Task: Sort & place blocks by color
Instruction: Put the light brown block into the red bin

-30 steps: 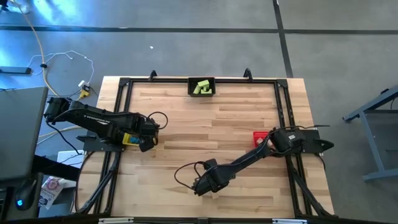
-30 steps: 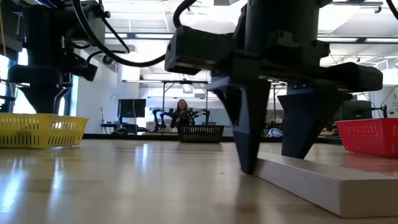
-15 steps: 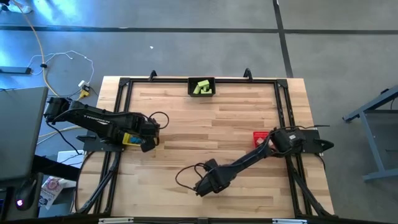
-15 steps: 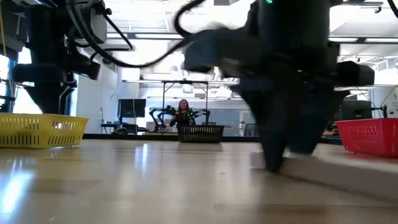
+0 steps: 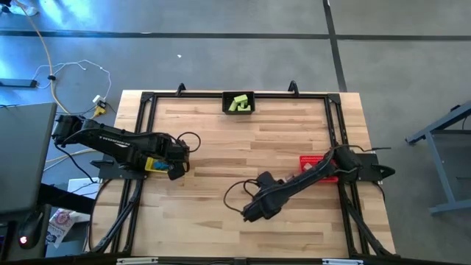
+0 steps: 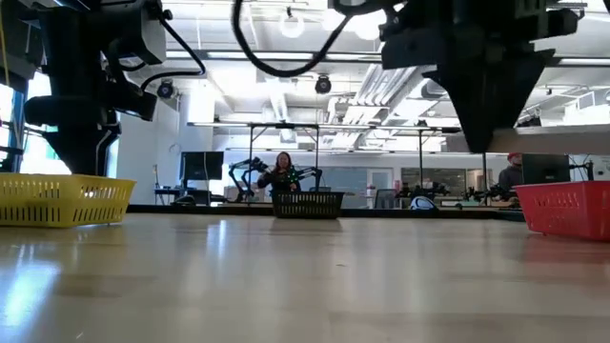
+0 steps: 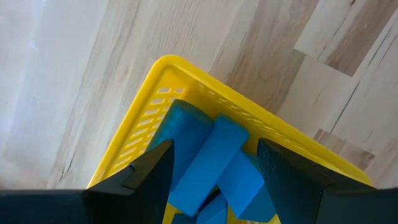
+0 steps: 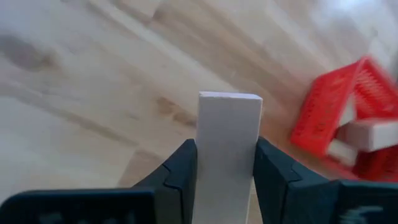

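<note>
Right wrist view shows your right gripper clamping a wood bar above the table; left gripper open over blue blocks.

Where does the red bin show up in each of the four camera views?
High view: red bin on the table's right side, partly under the right arm.
Low view: red bin at the right edge.
Left wrist view: not in it.
Right wrist view: red bin beyond the gripped wood block.
Shared landmark: the right gripper.
</note>
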### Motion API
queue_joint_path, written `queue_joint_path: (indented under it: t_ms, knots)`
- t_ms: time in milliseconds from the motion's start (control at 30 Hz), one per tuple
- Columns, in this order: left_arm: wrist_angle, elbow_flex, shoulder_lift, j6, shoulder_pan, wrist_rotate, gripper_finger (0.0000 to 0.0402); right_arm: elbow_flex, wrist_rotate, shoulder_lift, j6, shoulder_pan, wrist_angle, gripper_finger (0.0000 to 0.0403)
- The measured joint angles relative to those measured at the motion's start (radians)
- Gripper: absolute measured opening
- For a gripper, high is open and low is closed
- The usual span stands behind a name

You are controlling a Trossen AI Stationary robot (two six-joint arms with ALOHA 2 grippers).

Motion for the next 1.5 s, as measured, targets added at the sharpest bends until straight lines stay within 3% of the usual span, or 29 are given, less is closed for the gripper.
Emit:
queue_joint_path:
  t_ms: [233,533,867,1100,1300,1500]
  knots:
    - [0.006,0.0,0.0,0.0,0.0,0.002,0.0216,-0.098,0.064,-0.047,-0.052,-0.022,-0.003,0.0095]
    - [0.008,0.0,0.0,0.0,0.0,0.006,0.0216,-0.313,-0.021,-0.08,-0.084,-0.05,0.0,0.0095]
    - [0.016,0.0,0.0,0.004,0.0,0.007,0.0216,-0.562,-0.016,-0.315,-0.019,-0.053,0.003,0.0095]
    - [0.04,0.0,0.0,0.019,0.0,0.008,0.0216,-0.742,0.009,-0.496,-0.214,-0.084,0.034,0.0095]
    - [0.041,0.0,0.0,0.019,0.0,0.008,0.0216,-0.885,0.033,-0.616,-0.448,-0.135,0.19,0.0095]
    - [0.041,0.0,0.0,0.019,0.0,0.008,0.0216,-0.987,0.042,-0.642,-0.469,-0.18,0.274,0.0116]
